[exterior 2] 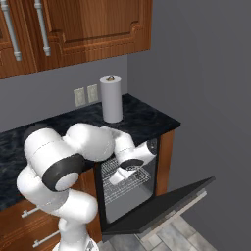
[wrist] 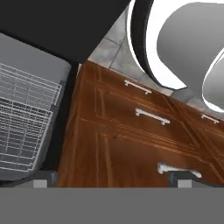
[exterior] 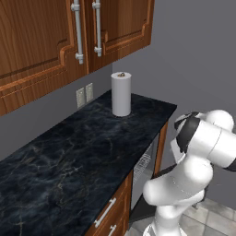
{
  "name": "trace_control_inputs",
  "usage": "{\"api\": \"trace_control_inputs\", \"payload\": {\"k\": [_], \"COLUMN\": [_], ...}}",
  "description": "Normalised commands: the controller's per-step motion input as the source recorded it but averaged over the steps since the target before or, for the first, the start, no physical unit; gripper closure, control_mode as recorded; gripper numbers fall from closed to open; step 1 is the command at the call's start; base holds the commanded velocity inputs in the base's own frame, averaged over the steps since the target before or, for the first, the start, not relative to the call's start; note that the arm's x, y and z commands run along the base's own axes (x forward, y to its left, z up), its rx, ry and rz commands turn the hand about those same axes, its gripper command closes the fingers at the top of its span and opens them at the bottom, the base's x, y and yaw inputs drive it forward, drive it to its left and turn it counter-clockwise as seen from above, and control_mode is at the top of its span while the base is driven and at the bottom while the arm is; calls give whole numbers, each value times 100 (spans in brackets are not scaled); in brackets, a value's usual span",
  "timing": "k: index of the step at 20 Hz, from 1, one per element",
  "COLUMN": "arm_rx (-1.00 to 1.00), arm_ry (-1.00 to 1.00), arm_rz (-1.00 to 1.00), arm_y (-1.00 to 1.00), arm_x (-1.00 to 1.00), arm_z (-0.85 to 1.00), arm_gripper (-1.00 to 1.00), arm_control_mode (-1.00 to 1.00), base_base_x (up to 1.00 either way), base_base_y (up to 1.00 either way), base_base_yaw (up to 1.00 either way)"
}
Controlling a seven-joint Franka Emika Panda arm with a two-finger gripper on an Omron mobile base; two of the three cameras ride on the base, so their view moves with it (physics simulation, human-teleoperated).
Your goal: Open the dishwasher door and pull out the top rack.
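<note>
A: Item: dishwasher door (exterior 2: 162, 208) dropped open; top rack (exterior 2: 128, 184) inside cavity. Gripper (wrist: 111, 177)?
B: Jaws wide, empty, facing drawer fronts (wrist: 144, 140). Risk: grabs drawer handle, not rack; elbow clips door.

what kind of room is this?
A simulated home kitchen, by the look: black marble-look counter under brown wooden wall cabinets, a white paper towel roll, and an open dark dishwasher door with silver wire racks inside.
</note>
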Motion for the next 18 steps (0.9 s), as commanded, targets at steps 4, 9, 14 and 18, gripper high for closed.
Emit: {"api": "trace_control_inputs", "payload": {"k": [4,9,14,18], "arm_rx": [19,4,5,4], "arm_ry": [17,0,-7,-16], "arm_rz": [-11,-2,0,0], "arm_y": [-30,-1,-1,5], "arm_x": [43,48,23,17], "arm_z": [-44,-50,-39,-31], "arm_gripper": [-100,-100,-100,-100], "arm_control_mode": [-100,-100,-100,-100], "base_base_x": [0,0,0,0], "base_base_y": [0,0,0,0], "base_base_yaw": [0,0,0,0]}}
